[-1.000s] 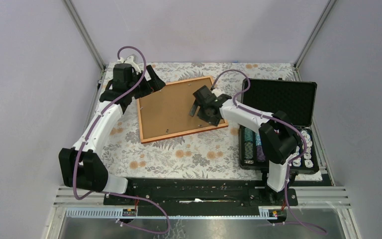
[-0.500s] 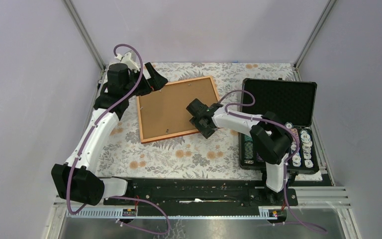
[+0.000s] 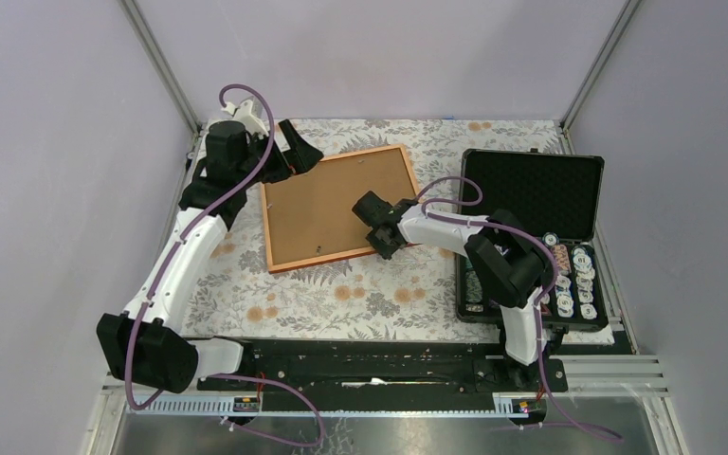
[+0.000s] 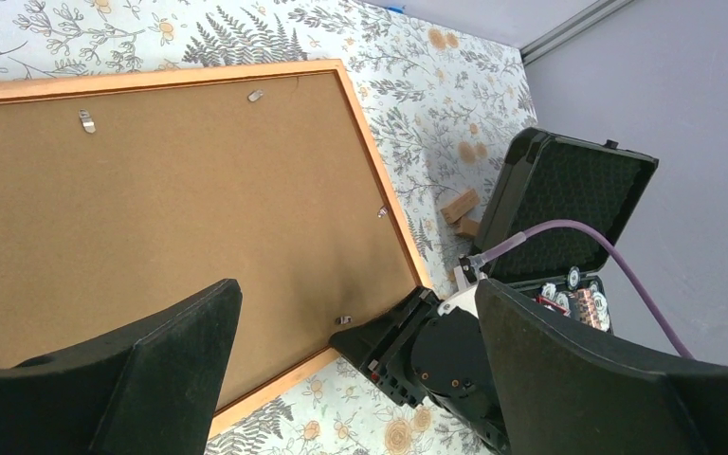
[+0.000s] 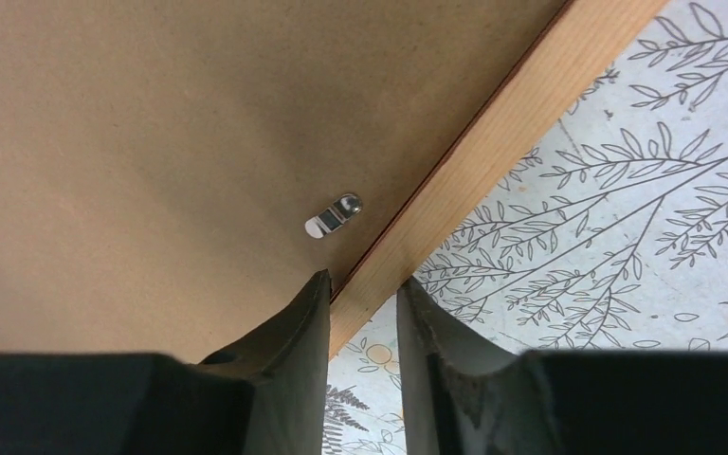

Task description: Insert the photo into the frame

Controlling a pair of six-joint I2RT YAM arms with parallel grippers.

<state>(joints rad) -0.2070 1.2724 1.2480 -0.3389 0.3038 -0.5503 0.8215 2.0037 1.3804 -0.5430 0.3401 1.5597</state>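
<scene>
The orange-brown wooden frame lies face down on the floral cloth, its opening filled by a brown backing board held with small metal clips. The photo does not show in any view. My right gripper sits low at the frame's near right corner. In the right wrist view its gripper has one finger over the board's edge and the other outside the frame's rail, pinching the wood. My left gripper hovers wide open above the frame's far left corner, holding nothing.
An open black case stands to the right of the frame, with poker chips in its near half. Two small wooden blocks lie on the cloth between frame and case. Grey walls and metal posts close in the table.
My right gripper dropped from above the backing board to the frame's near right edge and its jaws narrowed onto the rail. The left arm rose a little and stayed open.
</scene>
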